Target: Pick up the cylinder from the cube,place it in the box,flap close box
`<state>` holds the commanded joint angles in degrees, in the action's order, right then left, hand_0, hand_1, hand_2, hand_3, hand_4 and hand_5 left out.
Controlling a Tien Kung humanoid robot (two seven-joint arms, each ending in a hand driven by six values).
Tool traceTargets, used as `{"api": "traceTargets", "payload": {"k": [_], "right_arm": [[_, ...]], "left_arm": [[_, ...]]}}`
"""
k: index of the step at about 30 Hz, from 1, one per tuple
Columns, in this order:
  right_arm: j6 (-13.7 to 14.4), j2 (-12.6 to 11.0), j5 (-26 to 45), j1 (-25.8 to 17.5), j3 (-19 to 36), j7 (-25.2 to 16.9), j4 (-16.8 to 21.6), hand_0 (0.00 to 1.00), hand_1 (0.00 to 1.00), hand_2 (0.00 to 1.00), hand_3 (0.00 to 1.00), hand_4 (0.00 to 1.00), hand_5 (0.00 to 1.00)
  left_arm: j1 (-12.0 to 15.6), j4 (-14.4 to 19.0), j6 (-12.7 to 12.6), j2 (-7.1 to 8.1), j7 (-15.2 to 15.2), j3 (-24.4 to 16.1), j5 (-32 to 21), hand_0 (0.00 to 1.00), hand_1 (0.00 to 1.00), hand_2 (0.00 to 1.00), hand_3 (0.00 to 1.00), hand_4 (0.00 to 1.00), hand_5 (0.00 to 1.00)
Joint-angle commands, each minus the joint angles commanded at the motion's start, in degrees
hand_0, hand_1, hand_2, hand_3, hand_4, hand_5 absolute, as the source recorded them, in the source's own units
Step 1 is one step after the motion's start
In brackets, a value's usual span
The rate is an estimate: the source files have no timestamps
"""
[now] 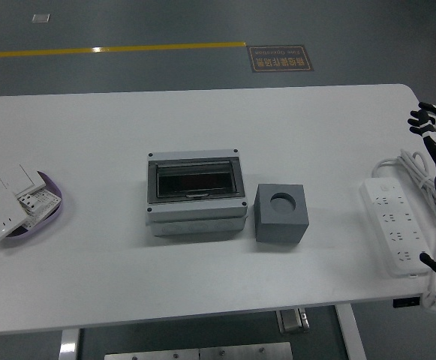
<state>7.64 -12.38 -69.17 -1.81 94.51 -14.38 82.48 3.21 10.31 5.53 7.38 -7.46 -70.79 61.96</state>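
Observation:
A grey box (196,193) with a dark see-through flap lies mid-table, the flap down flat over it. Just off its right side stands a grey cube (281,213) with a round recess in its top. No separate cylinder shows anywhere, and the dark flap hides what is inside the box. My right hand (430,120) hangs at the picture's right edge, far from the cube, above the table's right end. Its fingers are spread and hold nothing.
A white power strip (391,226) with its cable lies at the right end, just under my right arm. A purple-rimmed dish (52,216) with white switches and sockets sits at the left edge.

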Motion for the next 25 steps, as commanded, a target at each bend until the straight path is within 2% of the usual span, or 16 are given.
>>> {"api": "traceTargets", "payload": {"k": [25], "right_arm": [[0.13,0.81,-1.02,-0.97,1.51,-0.33,0.46,0.703,0.645,0.645,0.658,0.747,0.526]], "left_arm": [[0.34,0.00,-0.25,0.09,-1.47,-2.92,1.95,0.638,0.664,0.577,0.643,0.718,0.312]]}}
